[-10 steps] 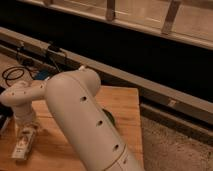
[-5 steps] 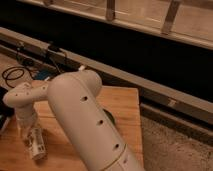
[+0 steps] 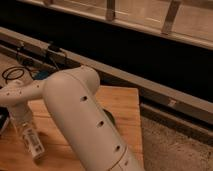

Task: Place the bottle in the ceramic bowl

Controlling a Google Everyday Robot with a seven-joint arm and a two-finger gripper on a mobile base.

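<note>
No bottle can be seen on the wooden tabletop [image 3: 122, 102]. The white piece sticking out at the lower left is the gripper itself. The gripper [image 3: 22, 126] hangs at the far left, under the bent white arm [image 3: 80, 120], pointing down at the wood. Jaws are drawn in narrow, with no bottle to be seen in them. It may be a grip, though the contact itself is hard to make out.

The ceramic bowl [image 3: 110, 120] is well to the right of the jaws, on the far side of the arm's thick link. Only a dark sliver of its rim shows; the rest is hidden by the arm. Black cables [image 3: 14, 75] lie beyond the jaws, off the table edge.

Step in hand: the grasp, just closing. No lift yet, since the jaws are still closing.

Next move calls for a straight lift clear of the table and then a carry to the right towards the bowl. Whether the bottle is held can't be seen, so it may swing or slip. It should go in low.

Versus the earlier frames: a second ago the jaws stood wide, and now they have closed. The gripper's lower end has swung rightward and the gripper sits a bit higher. Bowl and table are unchanged.
</note>
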